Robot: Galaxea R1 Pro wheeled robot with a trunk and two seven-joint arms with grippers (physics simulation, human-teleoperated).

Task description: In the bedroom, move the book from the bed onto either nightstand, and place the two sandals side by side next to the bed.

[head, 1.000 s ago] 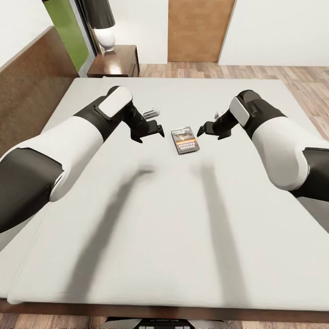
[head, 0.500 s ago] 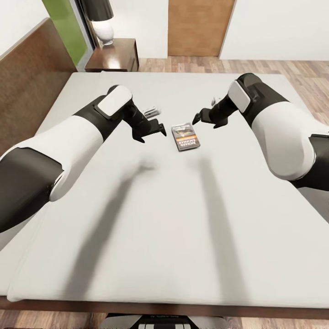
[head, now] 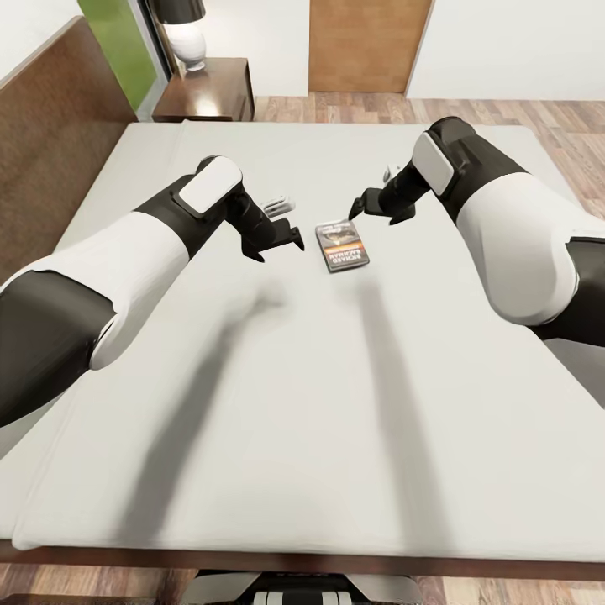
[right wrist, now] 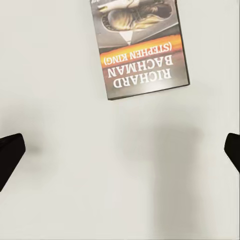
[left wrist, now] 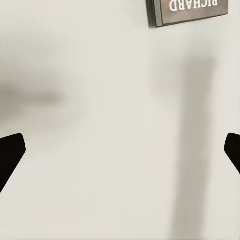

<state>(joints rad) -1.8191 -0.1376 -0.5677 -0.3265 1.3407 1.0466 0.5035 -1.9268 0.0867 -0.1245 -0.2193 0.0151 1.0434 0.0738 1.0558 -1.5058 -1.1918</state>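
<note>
The book (head: 342, 246) lies flat on the off-white mattress of the bed (head: 302, 403), dark cover up, with an orange band and white lettering. My left gripper (head: 276, 245) hovers open just to its left, and the left wrist view catches only a corner of the book (left wrist: 192, 11) beyond the spread fingertips (left wrist: 10, 155). My right gripper (head: 374, 210) is open above the mattress, by the book's far right corner. In the right wrist view the book (right wrist: 140, 47) lies ahead of the wide-apart fingertips (right wrist: 10, 152). The sandals are out of view.
A dark reddish-brown nightstand (head: 210, 97) carrying a lamp (head: 186, 38) stands at the bed's far left corner, beside the wooden headboard (head: 59, 126). A brown door (head: 361, 46) and wood-plank floor (head: 521, 109) lie beyond the bed.
My right gripper has moved away from me and leftward, from beside the book to its far right corner. The head view has shifted slightly. The left arm and the book have stayed put.
</note>
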